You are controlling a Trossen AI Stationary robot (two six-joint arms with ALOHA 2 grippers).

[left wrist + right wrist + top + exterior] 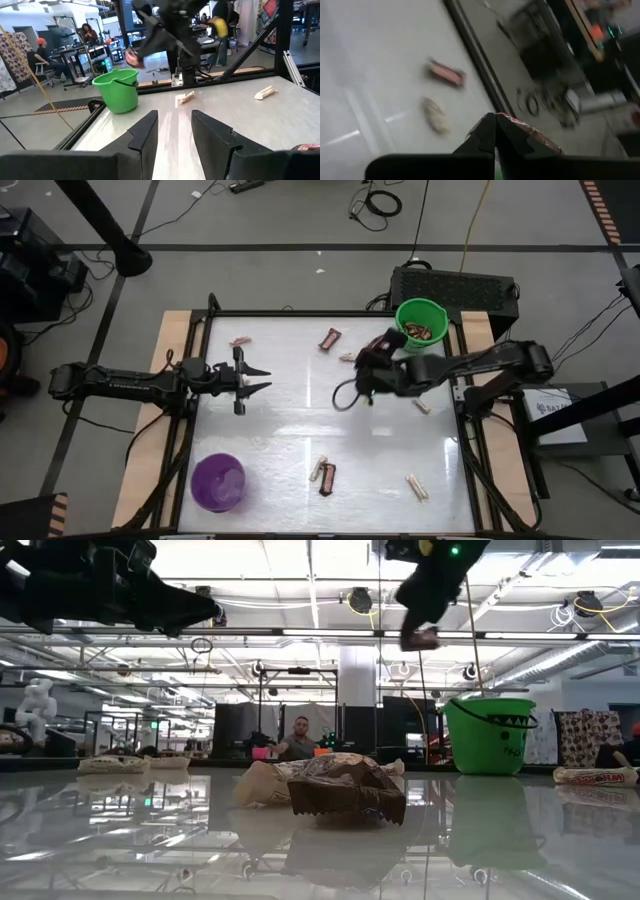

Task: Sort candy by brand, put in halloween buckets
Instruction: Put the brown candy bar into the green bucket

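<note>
While raised beside the green bucket (421,324), right claw (388,341) pinching a red-brown candy (532,136), left claw (258,376) spread empty.

The right wrist view is motion-blurred: the dark red-brown wrapped candy bar (530,134) clamped in the right gripper (495,131) is mostly hidden behind the fingers. Contents of the bright green plastic bucket (421,322) are too small to identify. Wrapper brands are illegible.
</note>
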